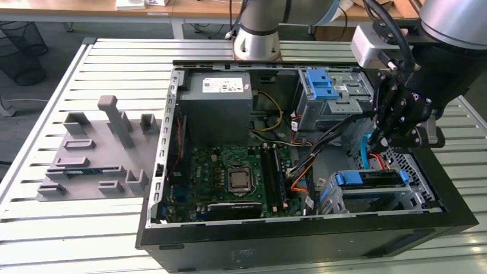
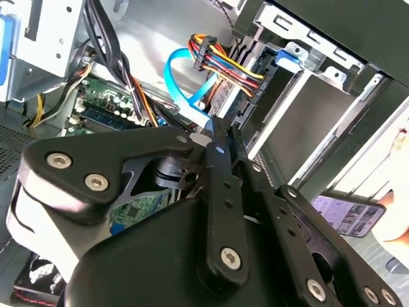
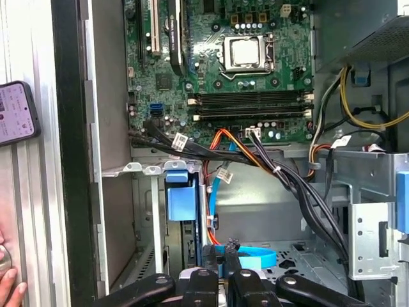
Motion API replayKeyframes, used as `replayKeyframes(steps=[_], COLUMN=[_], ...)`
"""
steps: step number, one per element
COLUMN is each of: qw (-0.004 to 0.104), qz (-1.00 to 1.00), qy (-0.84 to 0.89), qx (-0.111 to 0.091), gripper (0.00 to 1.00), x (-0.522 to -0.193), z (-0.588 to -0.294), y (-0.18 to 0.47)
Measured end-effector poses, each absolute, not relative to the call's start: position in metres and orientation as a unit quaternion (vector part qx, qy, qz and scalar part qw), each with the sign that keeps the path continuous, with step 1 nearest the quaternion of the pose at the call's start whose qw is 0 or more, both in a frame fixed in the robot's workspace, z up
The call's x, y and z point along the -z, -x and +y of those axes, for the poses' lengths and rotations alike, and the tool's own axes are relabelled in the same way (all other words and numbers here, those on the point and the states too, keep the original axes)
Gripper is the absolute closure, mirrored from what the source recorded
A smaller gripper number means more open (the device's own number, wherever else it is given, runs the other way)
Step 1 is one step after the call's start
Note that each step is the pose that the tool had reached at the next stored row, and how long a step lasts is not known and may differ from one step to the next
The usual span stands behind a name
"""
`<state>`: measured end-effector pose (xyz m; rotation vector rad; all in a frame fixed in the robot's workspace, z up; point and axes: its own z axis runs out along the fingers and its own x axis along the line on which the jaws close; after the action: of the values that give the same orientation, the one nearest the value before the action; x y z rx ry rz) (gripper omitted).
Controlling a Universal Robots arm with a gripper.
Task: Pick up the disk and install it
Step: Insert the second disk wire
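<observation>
The disk point(image 1: 369, 181), a silver drive in a blue carrier, sits in the lower drive bay of the open computer case point(image 1: 304, 240) at the exterior view's right. In the first wrist view its blue carrier point(image 3: 177, 201) stands in the bay slot beside the case wall. My black gripper point(image 1: 378, 142) hangs just above and behind that bay, apart from the disk. Its fingers point(image 3: 199, 281) stand close together with nothing held between them, and a blue cable point(image 3: 246, 256) lies right behind them. In the second wrist view the gripper point(image 2: 214, 131) points towards a bundle of coloured wires.
A second blue carrier point(image 1: 320, 85) sits in the upper bay. The grey power supply point(image 1: 220, 103) and green motherboard point(image 1: 236, 177) lie inside the case. A grey fixture point(image 1: 99, 154) rests on the table at the exterior view's left. A hand point(image 3: 9, 281) and a phone point(image 3: 16, 112) lie outside the case.
</observation>
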<state>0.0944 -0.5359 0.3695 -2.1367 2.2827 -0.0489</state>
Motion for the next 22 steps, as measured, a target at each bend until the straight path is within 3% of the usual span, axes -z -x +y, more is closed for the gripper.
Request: replayKeyframes(steps=[14, 22], qw=[0.007, 0.001], qz=[0.73, 0.73], qy=[0.683, 0.683], qx=[0.016, 0.01], gripper=[0.84, 0.84], x=[-0.36, -0.355], z=[-0.542, -0.543], y=[-0.096, -0.102])
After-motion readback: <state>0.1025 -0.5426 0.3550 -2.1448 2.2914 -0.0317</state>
